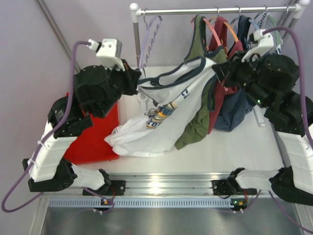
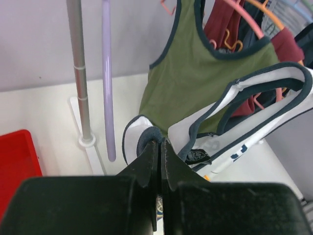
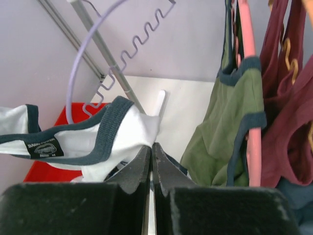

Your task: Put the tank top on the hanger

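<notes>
The white tank top (image 1: 168, 93) with navy trim and a navy and yellow print hangs stretched between my two grippers above the table, its hem resting on the surface. My left gripper (image 1: 138, 84) is shut on one shoulder strap (image 2: 146, 134). My right gripper (image 1: 216, 68) is shut on the other strap (image 3: 132, 132). The lavender hanger (image 1: 148, 36) hangs from the rail at the left end, just behind and above the left gripper; one arm shows in the left wrist view (image 2: 107, 78) and its wavy arm in the right wrist view (image 3: 112, 73).
A clothes rail (image 1: 215, 10) spans the back, with an olive-green top (image 1: 198, 44), a maroon top (image 1: 222, 34) and dark clothes on orange and pink hangers close by the right gripper. The rail's post (image 2: 80, 73) stands left. A red tray (image 1: 95, 137) lies at the table's left.
</notes>
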### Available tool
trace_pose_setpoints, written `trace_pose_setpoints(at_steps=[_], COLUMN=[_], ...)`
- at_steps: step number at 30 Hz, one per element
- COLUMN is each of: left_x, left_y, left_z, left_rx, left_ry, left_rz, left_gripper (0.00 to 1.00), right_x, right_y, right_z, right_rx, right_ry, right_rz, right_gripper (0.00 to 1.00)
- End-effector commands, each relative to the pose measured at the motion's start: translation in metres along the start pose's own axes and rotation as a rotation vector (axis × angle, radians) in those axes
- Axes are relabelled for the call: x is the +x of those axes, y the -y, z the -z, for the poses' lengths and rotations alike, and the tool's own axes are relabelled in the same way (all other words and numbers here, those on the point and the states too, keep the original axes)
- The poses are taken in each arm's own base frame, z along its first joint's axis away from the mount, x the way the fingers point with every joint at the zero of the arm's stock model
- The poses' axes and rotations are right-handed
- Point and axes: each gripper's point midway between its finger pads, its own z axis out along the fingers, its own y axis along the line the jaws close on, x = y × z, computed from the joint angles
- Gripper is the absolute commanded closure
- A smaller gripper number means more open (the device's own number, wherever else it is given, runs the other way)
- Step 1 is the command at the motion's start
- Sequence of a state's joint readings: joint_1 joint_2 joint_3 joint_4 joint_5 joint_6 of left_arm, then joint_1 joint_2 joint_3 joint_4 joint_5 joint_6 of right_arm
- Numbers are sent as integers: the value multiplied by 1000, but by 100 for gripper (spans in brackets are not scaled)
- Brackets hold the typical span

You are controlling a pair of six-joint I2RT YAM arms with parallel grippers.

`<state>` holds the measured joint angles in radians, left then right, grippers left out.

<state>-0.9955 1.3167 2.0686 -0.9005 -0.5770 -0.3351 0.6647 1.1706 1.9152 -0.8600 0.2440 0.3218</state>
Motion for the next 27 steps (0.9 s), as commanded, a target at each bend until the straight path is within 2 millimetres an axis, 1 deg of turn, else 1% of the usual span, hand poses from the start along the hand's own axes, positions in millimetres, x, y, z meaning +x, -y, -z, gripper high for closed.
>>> trace_pose_setpoints(at_steps=[1, 2, 3, 4, 5, 6, 7, 8, 10, 12, 13, 14, 15, 16, 17, 18, 19, 20, 21, 22, 23, 24, 25, 26, 27], left_x=[-28, -38, -45, -49, -59, -63, -68, -72, -74, -69, -59, -51, -48, -28, -16, -10, 1, 29, 40, 74, 90, 104, 146, 166, 182], left_y=[-8, -8, -8, -7, -8, -9, -11, -11, -14, -18, -19, -20, -23, -23, -25, -29, -29, -30, -32, -34, -29, -31, -36, -37, -34], left_z=[5, 9, 10, 10, 13, 15, 17, 18, 20, 20, 16, 14, 17, 9, 7, 12, 10, 2, 6, -2, -3, -2, -8, -10, -10], left_rx=[-33, -27, -29, -30, -30, -33, -35, -35, -47, -63, -75, -80, -80, -87, -92, -93, -92, -95, -88, -97, -69, -63, -85, -87, -60], left_ry=[65, 91, 112, 125, 157, 173, 187, 202, 209, 197, 171, 154, 148, 102, 76, 68, 44, -20, -39, -108, -144, -168, -251, -288, -308], left_rz=[-48, -36, -30, -28, -20, -16, -12, -10, -13, -24, -37, -46, -40, -55, -61, -51, -33, -56, -44, -45, -32, -18, -22, -14, 12], left_gripper=[100, 100, 100, 100, 100, 100, 100, 100, 100, 100, 100, 100, 100, 100, 100, 100, 100, 100, 100, 100, 100, 100, 100, 100, 100], right_x=[-41, -58, -64, -67, -79, -84, -85, -90, -89, -78, -64, -55, -46, -44, -12, 2, 9, 47, 63, 72, 120, 135, 147, 197, 215], right_y=[-7, -11, -12, -12, -15, -16, -18, -22, -24, -23, -21, -22, -21, -20, -19, -17, -18, -14, -13, -13, -9, -8, -8, -3, -3], right_z=[2, 9, 9, 1, 6, 5, 0, 2, -1, -7, -13, -14, -15, -2, -15, -14, -2, -13, -12, 0, -7, -6, 4, 2, 3], right_rx=[-41, -60, -65, -62, -82, -90, -99, -122, -131, -135, -132, -147, -152, -163, -180, -185, -202, -210, -215, -230, -223, -230, -234, -218, -226], right_ry=[86, 127, 139, 137, 169, 180, 178, 192, 190, 159, 129, 109, 95, 110, 42, 18, 19, -58, -84, -81, -177, -186, -192, -287, -309], right_rz=[53, 49, 52, 54, 54, 55, 52, 50, 52, 56, 51, 51, 41, 19, 12, -1, -32, -48, -67, -112, -129, -150, -194, -205, -221], right_gripper=[100, 100, 100, 100, 100, 100, 100, 100, 100, 100, 100, 100, 100, 100, 100, 100, 100, 100, 100, 100, 100, 100, 100, 100, 100])
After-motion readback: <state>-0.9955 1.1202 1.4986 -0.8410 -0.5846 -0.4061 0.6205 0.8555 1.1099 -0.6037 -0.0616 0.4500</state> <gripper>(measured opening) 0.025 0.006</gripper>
